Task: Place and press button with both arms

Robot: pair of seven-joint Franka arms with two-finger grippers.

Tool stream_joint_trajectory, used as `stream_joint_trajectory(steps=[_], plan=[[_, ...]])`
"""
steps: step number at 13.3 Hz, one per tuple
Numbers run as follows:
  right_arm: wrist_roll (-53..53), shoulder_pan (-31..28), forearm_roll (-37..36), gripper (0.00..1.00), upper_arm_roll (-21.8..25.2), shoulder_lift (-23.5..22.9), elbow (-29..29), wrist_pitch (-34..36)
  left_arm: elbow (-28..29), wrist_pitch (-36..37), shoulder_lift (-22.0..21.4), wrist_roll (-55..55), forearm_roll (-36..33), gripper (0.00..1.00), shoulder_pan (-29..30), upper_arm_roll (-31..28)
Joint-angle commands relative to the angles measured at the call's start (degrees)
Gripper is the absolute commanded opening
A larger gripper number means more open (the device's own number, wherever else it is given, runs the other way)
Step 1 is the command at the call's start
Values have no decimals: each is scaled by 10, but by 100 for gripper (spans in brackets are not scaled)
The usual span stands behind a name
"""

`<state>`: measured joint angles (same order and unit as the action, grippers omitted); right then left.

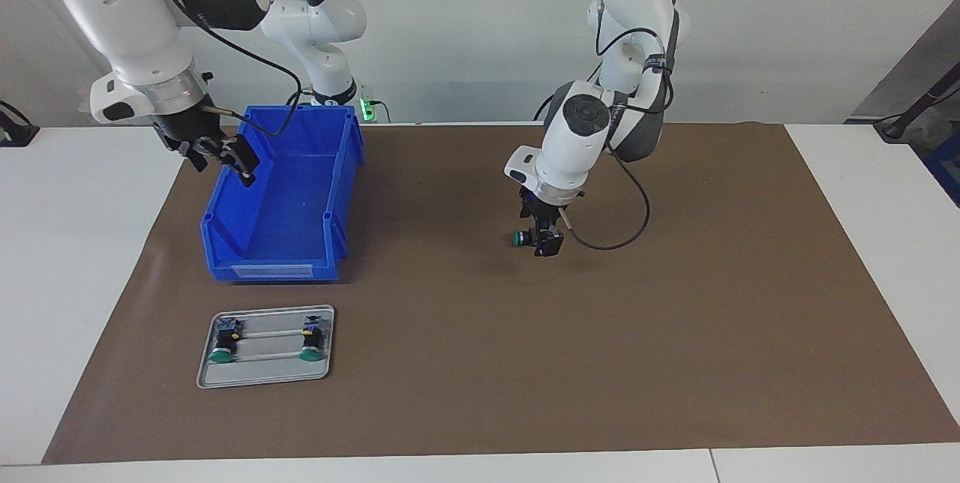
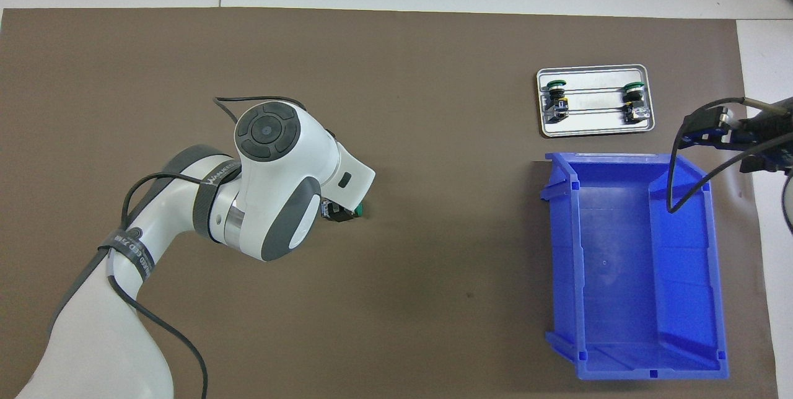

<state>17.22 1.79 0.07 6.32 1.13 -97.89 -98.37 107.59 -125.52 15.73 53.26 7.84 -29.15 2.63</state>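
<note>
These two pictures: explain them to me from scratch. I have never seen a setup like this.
Both show one table at one moment. One camera faces the two white robot arms from across the table; the other looks down from above their own end.

On the brown mat lie a blue bin, a metal tray with two green-capped buttons, and a third button on its side mid-mat.

The left gripper is still above that loose button with its fingers open, so nothing is gripped yet. The right gripper hangs open and empty over the bin's edge toward the right arm's end of the table.
</note>
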Motion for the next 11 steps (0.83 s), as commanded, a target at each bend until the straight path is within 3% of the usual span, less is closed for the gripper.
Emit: stream_joint_trajectory(steps=[1,4,11], plan=[[-50,-24,14,100,-2,12,20,12,55,-24,-35,19,2,100,-14,-8],[-63,-11,1,100,-10,7,49,60,89,-70,-34,24,2,100,-19,-8],[-130,5,-23,100,-10,19,18,28,128,-151,-11,15,3,99,-42,-8]])
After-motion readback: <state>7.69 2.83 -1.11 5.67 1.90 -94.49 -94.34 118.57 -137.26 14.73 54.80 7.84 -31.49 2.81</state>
